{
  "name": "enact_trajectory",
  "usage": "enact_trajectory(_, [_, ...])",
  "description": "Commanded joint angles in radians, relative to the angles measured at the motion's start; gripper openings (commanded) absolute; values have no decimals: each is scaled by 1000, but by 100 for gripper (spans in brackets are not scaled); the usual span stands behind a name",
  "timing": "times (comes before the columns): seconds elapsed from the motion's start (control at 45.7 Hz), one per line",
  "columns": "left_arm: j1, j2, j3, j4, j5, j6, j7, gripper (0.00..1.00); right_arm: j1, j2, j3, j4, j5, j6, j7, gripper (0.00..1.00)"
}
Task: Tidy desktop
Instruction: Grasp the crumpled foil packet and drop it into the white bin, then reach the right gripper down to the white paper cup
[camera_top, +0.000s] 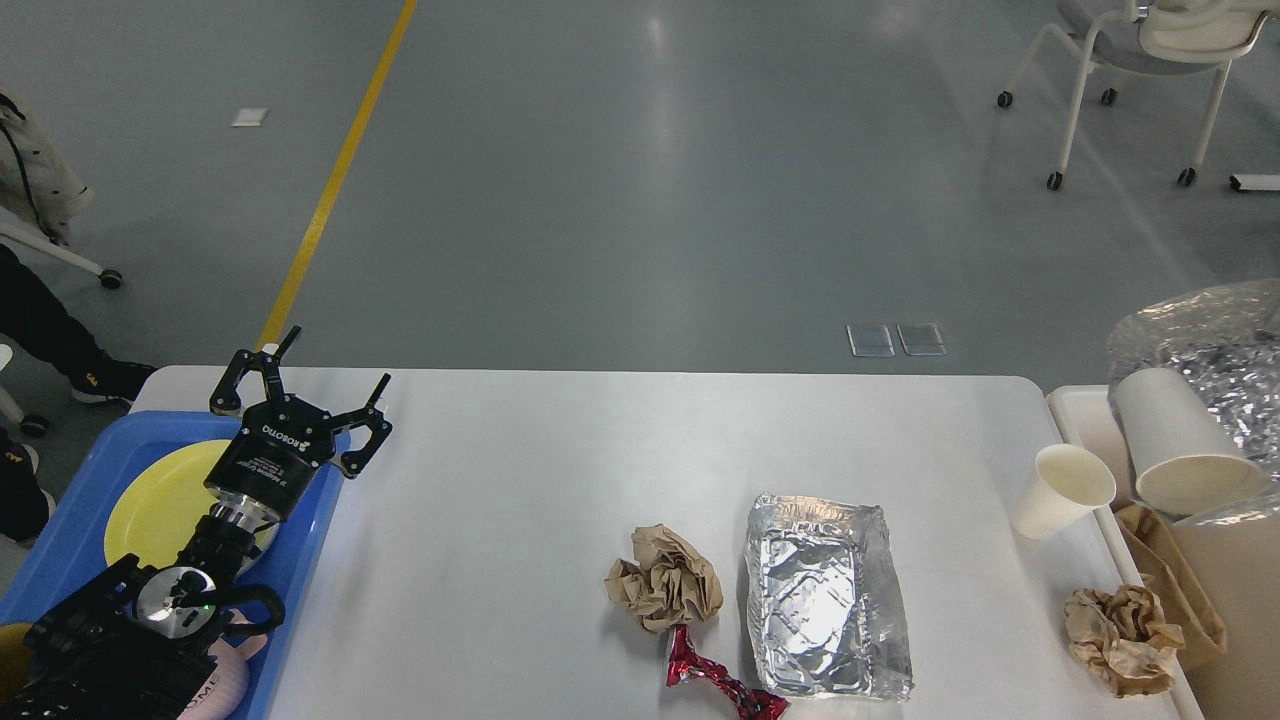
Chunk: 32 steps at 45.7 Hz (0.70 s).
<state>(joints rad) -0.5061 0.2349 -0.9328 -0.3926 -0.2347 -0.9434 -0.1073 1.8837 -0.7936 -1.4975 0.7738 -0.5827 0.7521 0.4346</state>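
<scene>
The white desktop (520, 480) carries a crumpled brown paper ball (665, 580), a red wrapper (720, 685), a foil tray (825, 610), a paper cup (1060, 490) leaning at the right edge and a second brown paper ball (1120, 640). At the right edge of the view, another foil tray (1215, 350) with a white cup (1185, 455) lying in it hangs tilted above the cream bin (1078, 415). What holds it is out of view, as is my right gripper. My left gripper (335, 362) stands open and empty at the desktop's far left corner.
A blue tray (60, 560) at the left holds a yellow plate (160, 490) under my left arm, plus a pink item (225, 680). A brown paper bag (1170, 590) sits in the bin. A wheeled chair (1130, 60) stands far right on the floor.
</scene>
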Motion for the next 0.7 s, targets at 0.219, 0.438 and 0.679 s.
enact_trajectory(0.219, [-2, 0, 2, 0, 0, 0, -2, 99, -756, 14, 52, -442, 144, -339, 43, 0])
enact_trajectory(0.438, [-2, 0, 2, 1, 0, 0, -2, 99, -1123, 138, 60, -677, 403, -425, -60, 0])
enact_trajectory(0.679, [-2, 0, 2, 1, 0, 0, -2, 99, -1160, 185, 66, -683, 451, -505, -126, 100])
